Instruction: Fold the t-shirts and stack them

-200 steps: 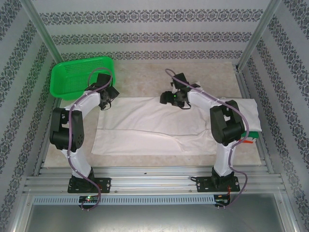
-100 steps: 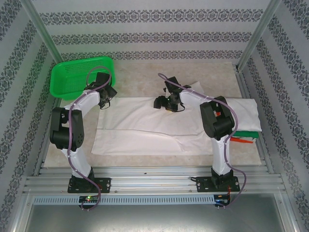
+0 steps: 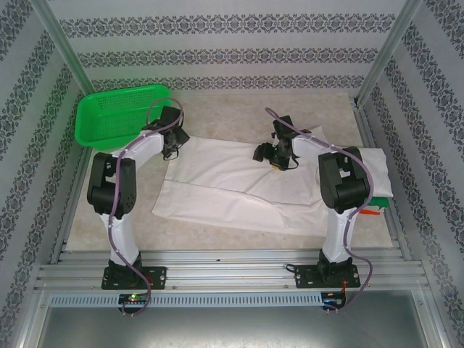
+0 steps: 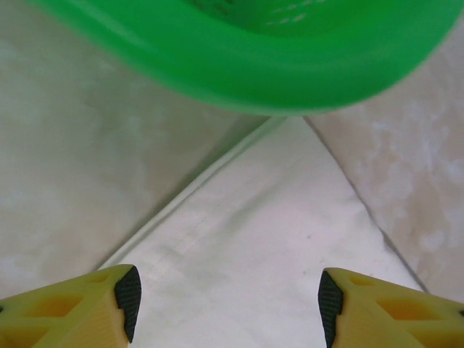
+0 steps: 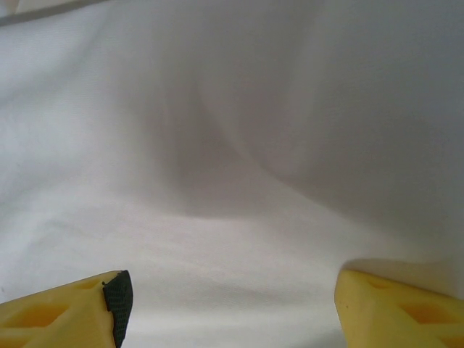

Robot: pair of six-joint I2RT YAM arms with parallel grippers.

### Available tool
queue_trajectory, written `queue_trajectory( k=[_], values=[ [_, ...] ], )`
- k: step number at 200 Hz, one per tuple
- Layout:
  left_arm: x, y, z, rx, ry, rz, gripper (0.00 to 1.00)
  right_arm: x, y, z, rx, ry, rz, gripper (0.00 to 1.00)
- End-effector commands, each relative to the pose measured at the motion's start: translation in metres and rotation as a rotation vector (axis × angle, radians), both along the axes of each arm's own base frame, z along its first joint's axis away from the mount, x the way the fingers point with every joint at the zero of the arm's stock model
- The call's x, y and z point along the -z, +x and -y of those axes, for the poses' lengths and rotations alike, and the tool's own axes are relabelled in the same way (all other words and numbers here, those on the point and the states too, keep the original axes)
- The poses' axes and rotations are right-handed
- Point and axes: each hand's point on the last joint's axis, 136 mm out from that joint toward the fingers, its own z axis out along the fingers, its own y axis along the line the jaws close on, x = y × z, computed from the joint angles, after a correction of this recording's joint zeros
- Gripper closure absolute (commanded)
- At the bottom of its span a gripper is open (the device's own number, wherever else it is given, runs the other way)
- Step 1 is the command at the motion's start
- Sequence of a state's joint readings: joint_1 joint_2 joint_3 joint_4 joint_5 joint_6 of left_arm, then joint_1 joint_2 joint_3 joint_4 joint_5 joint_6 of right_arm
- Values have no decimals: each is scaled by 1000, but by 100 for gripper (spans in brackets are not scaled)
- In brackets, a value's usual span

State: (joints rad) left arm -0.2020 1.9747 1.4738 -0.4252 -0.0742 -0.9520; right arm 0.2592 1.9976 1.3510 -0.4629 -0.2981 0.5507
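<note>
White shirt lies spread between my arms, long axis left to right; its far-left corner sits right under my left claw, jaws wide; my right claw, equally wide, is low on the cloth, inside the far edge. Against a second ago the shirt is skewed and further right; both claws have moved right too.

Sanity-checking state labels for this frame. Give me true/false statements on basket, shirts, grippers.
1. The basket sits at the far left of the table. True.
2. The left gripper is shut on the spread shirt. False: it is open over that shirt's corner.
3. The spread shirt is red. False: it is white.
4. A folded stack lies at the table's right edge. True.
5. The right gripper is over the basket. False: it is over the spread shirt.
</note>
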Motion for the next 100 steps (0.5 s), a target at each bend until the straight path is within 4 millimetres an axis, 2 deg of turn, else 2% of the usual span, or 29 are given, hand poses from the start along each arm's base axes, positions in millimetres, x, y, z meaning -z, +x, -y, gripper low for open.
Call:
queue_trajectory(
  k=[1, 29, 46, 67, 100],
  values=[
    [-3, 6, 15, -3, 59, -30, 38, -21, -8, -6, -55, 15, 46, 25],
    [1, 21, 21, -36, 125, -65, 42, -42, -7, -7, -66, 38, 105, 26],
    [5, 27, 12, -90, 183, -111, 45, -50, -8, -7, -73, 45, 124, 25],
    [8, 31, -1, -192, 225, -148, 48, -54, -9, -5, -70, 43, 132, 25],
    [18, 46, -1, -219, 234, -166, 49, -53, -11, -3, -66, 50, 134, 26]
  ],
)
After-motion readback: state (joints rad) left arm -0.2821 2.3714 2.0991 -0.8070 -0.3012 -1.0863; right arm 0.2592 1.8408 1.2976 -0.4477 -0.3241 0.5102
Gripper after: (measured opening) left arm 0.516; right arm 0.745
